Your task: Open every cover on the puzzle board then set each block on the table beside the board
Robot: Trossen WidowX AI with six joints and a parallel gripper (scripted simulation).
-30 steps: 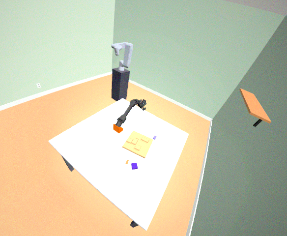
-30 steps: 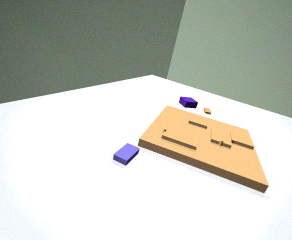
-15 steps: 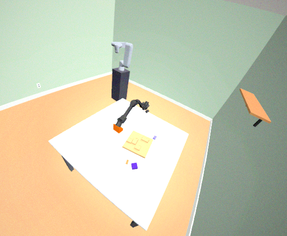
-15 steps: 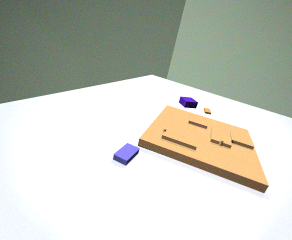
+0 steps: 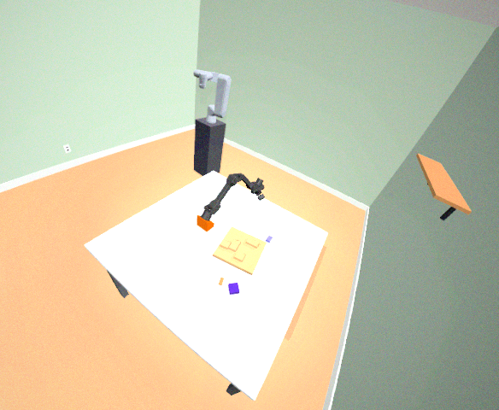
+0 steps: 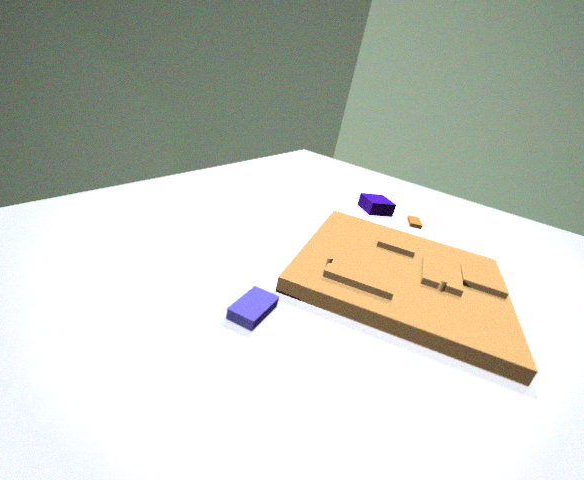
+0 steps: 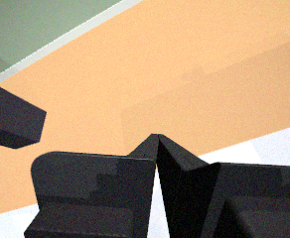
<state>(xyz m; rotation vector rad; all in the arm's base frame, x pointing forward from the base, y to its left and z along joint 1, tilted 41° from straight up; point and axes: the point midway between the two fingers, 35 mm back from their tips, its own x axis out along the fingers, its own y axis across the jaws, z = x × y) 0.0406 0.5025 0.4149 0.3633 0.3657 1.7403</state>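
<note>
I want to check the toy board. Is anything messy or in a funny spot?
Nothing stands out. The puzzle board lies flat on the table, three blocks rest beside it, and the shut gripper hangs well away.

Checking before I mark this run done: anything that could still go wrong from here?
1. The light purple block lies very close to the board corner; whether it counts as clear of the board is doubtful.
2. The tiny orange block and dark purple block also sit near the board's far edge.
3. The gripper is shut and empty, hovering away from the board; little collision risk.
</note>
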